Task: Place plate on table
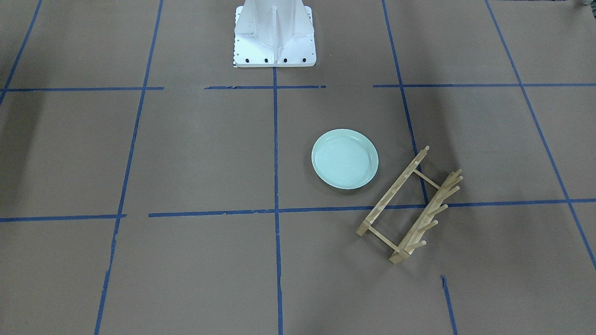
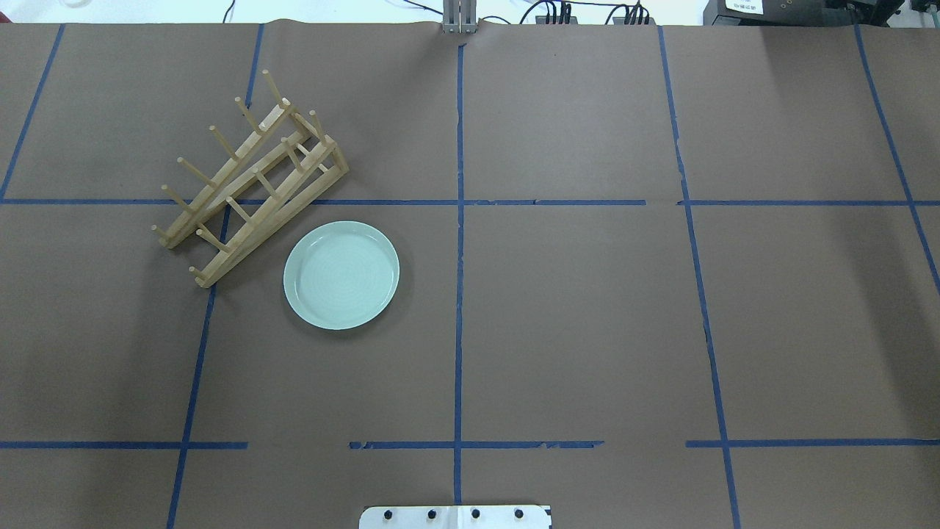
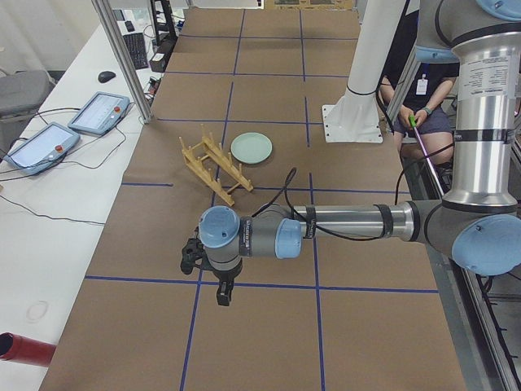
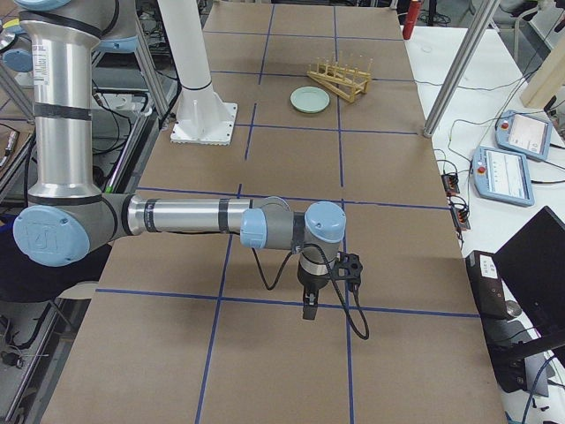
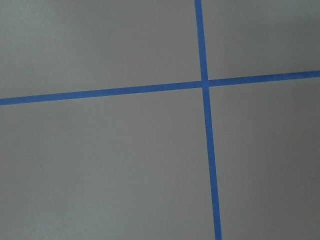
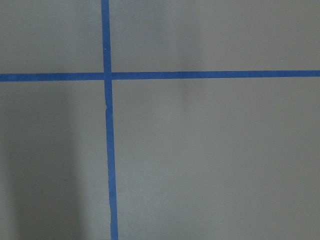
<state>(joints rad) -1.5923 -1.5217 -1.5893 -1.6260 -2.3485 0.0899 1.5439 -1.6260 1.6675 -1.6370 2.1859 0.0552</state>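
Observation:
The pale mint-green plate [image 1: 345, 159] lies flat on the brown table [image 1: 186, 163], beside the wooden rack. It also shows in the overhead view [image 2: 341, 275] and small in both side views [image 3: 251, 148] [image 4: 310, 100]. Nothing touches it. My left gripper [image 3: 221, 293] shows only in the exterior left view, over the table and far from the plate; I cannot tell if it is open or shut. My right gripper [image 4: 307, 309] shows only in the exterior right view, likewise far from the plate; I cannot tell its state. Both wrist views show only table and blue tape.
A light wooden peg rack [image 2: 250, 180] stands just beyond the plate on the robot's left side. The white robot base [image 1: 274, 35] is at the table's near edge. Teach pendants [image 3: 98, 110] lie on a side bench. A seated person [image 3: 423, 106] is behind the robot.

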